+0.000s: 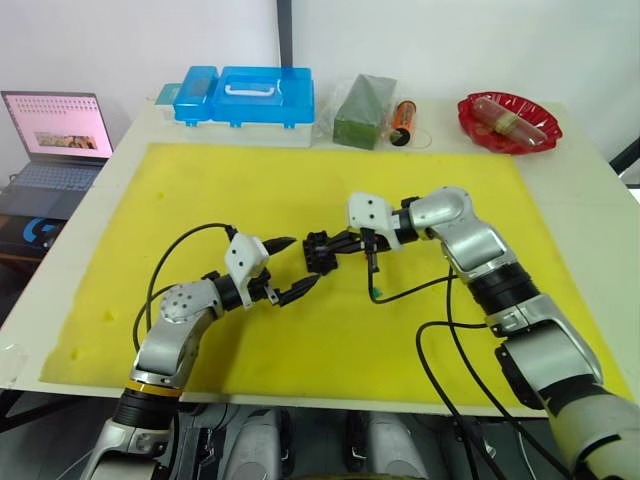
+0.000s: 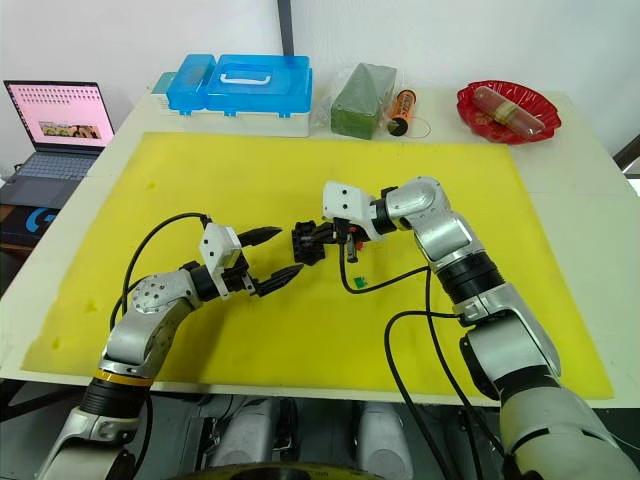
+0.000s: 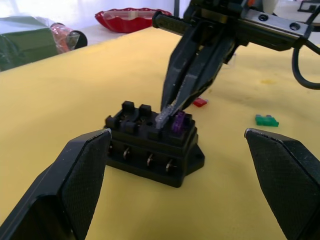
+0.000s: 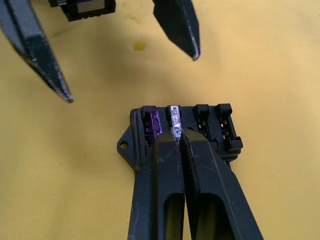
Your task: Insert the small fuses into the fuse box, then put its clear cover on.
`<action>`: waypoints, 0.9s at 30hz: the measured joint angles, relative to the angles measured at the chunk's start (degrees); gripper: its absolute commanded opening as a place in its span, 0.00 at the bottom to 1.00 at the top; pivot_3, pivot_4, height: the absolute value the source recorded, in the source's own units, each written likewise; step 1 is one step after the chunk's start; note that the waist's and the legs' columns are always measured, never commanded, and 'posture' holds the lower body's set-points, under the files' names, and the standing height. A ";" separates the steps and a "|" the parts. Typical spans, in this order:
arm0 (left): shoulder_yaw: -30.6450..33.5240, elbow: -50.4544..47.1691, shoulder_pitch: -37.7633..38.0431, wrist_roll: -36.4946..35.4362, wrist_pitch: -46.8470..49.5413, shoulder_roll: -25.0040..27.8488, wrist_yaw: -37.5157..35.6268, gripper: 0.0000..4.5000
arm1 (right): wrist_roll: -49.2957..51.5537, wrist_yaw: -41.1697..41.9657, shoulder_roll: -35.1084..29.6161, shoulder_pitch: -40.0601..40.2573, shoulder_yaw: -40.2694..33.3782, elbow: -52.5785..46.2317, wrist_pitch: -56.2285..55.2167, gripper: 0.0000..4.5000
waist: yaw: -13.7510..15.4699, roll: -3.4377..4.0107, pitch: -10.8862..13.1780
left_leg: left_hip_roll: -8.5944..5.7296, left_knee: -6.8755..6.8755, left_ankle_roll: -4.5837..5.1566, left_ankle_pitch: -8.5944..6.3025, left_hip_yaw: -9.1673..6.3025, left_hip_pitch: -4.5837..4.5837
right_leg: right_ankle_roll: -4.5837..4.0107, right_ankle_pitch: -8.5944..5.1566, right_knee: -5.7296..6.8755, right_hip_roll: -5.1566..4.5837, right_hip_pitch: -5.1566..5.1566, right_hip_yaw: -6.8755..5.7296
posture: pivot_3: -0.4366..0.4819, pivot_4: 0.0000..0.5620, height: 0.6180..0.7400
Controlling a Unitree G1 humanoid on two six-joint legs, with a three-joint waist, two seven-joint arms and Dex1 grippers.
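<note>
The black fuse box (image 1: 318,252) sits mid-mat on the yellow mat (image 1: 200,190). My right gripper (image 4: 177,136) is shut on a pale grey fuse (image 4: 173,116), which stands in the box's second slot. A purple-pink fuse (image 3: 178,121) sits in the end slot beside it. The other two slots look empty. My left gripper (image 1: 300,265) is open just left of the box, one finger (image 3: 75,185) on each side of it, not touching. A green fuse (image 3: 266,120) and a red fuse (image 3: 200,102) lie on the mat to the right of the box. The clear cover is out of view.
Along the table's back edge stand a blue plastic case (image 1: 245,95), a green wrapped block (image 1: 362,110), an orange cylinder (image 1: 403,120) and a red bowl (image 1: 508,120). A laptop (image 1: 55,140) is off the table's left. Black cables (image 1: 440,330) trail over the mat.
</note>
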 measured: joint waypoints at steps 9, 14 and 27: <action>0.00 0.12 -0.01 -0.01 -0.03 0.00 0.32 1.00 | -1.29 -0.71 0.21 -0.74 -0.50 2.13 -1.10 0.37 | -0.02 0.01 0.00 | 0.00 -0.01 0.00 0.00 0.00 0.05 | 0.00 0.00 -0.01 0.00 0.05 0.00 | 0.48 0.27 1.00; 0.00 0.14 -0.01 -0.01 -0.07 0.00 0.55 1.00 | -1.26 -0.67 0.20 -0.63 -0.74 2.06 -0.83 0.44 | -0.05 0.01 0.00 | 0.01 -0.02 0.00 0.00 0.01 0.07 | 0.00 0.00 -0.01 0.00 0.06 0.00 | 0.48 0.27 1.00; 0.04 0.72 -0.24 -0.06 -0.39 0.03 0.31 1.00 | 2.35 1.01 -0.58 0.83 -3.88 -5.84 4.26 0.44 | 0.04 0.01 0.00 | 0.00 -0.02 0.03 -0.02 0.00 0.07 | 0.00 0.00 -0.01 -0.01 0.06 0.00 | 0.48 0.27 1.00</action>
